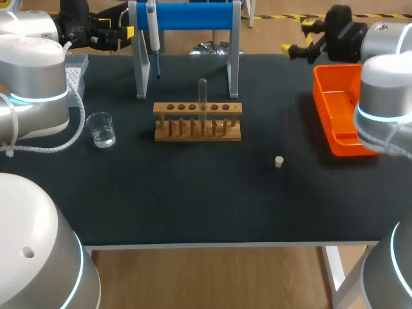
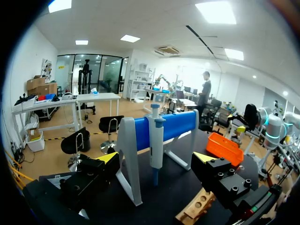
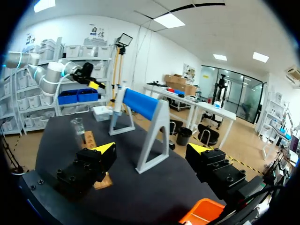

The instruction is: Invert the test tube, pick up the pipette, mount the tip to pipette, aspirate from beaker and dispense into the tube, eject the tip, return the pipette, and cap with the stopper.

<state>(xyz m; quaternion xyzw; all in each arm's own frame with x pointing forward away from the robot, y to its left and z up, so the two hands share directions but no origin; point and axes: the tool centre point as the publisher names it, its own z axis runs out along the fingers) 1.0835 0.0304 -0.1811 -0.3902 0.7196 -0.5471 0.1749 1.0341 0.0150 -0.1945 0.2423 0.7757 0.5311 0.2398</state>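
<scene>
A clear test tube (image 1: 203, 96) stands in the wooden rack (image 1: 197, 121) at the table's middle. The pipette (image 1: 152, 32) hangs on the blue stand (image 1: 187, 16) at the back. A beaker (image 1: 102, 129) with clear liquid sits left of the rack, and a small pale stopper (image 1: 279, 161) lies right of it. My left gripper (image 1: 119, 32) hovers open at the back left. In the left wrist view the gripper (image 2: 155, 158) faces the pipette (image 2: 156, 136), nothing between its fingers. My right gripper (image 1: 297, 35) is open at the back right, its wrist view (image 3: 152, 149) facing the stand (image 3: 140, 105).
An orange tray (image 1: 338, 106) sits at the right edge below my right arm. A grey tip box (image 1: 76, 69) lies at the back left. The stand's grey legs (image 1: 140, 64) rise behind the rack.
</scene>
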